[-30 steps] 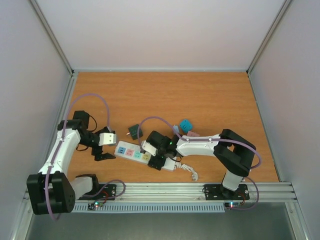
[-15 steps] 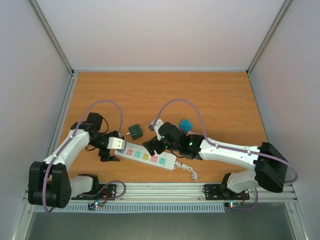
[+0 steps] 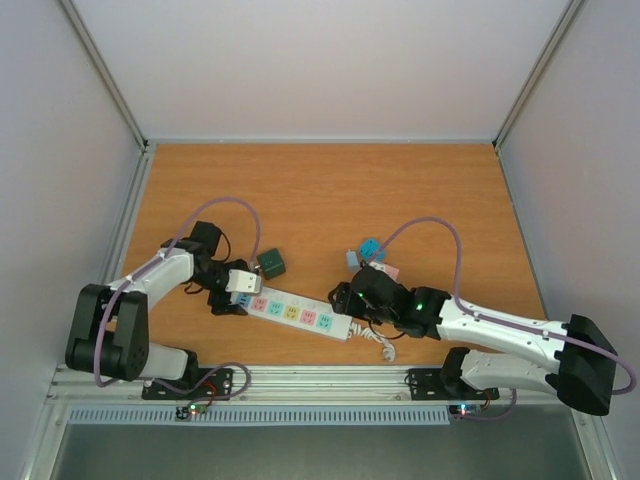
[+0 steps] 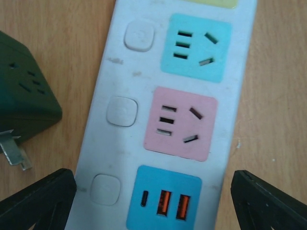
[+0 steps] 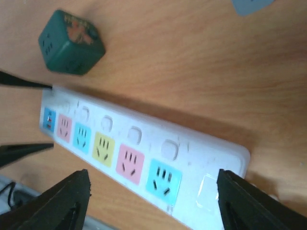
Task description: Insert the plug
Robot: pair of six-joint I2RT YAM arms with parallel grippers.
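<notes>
A teal cube (image 3: pixel 370 247) sits just beside a pink block (image 3: pixel 389 269) on the wooden table (image 3: pixel 330 190).

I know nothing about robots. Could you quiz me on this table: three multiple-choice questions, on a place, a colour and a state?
1. Where is the dark green plastic cube adapter? A) on the wooden table beside the white power strip B) plugged into the strip C) inside a box
2. What colour is the strip's panel with the USB ports? A) yellow B) blue C) pink
3. The strip's sockets are: A) all filled B) half filled C) all empty
Answers: 1 A, it lies on bare wood, prongs free. 2 B, orange ports sit in a blue panel. 3 C, the right wrist view shows every socket unoccupied.
</notes>
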